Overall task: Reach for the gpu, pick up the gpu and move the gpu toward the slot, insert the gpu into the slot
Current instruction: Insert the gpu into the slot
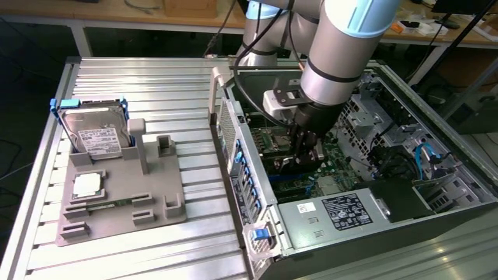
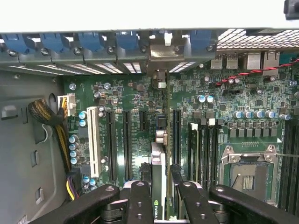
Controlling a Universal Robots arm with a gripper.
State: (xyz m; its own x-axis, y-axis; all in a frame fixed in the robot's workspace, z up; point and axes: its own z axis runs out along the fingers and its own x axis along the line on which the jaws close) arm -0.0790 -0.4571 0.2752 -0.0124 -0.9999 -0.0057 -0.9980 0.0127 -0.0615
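Note:
My gripper (image 2: 159,189) reaches down inside the open computer case, shut on the gpu (image 2: 158,156). The card stands on edge between my two black fingers (image 2: 140,200), with a green logo label on its top edge. It runs across the green motherboard (image 2: 135,100) to its silver bracket (image 2: 160,77) at the case's rear wall. The card sits directly over a line between two long black connectors, and the slot is hidden beneath it. In the exterior view my gripper (image 1: 305,158) hangs low over the board in the middle of the case.
A silver hard drive (image 1: 97,137) and a square processor chip (image 1: 87,185) rest on a grey fixture (image 1: 155,198) outside the case. Inside the case are the power supply (image 1: 342,213), the processor socket (image 2: 245,175), black memory strips (image 2: 205,149), a white connector (image 2: 93,140) and a cable bundle (image 2: 46,116).

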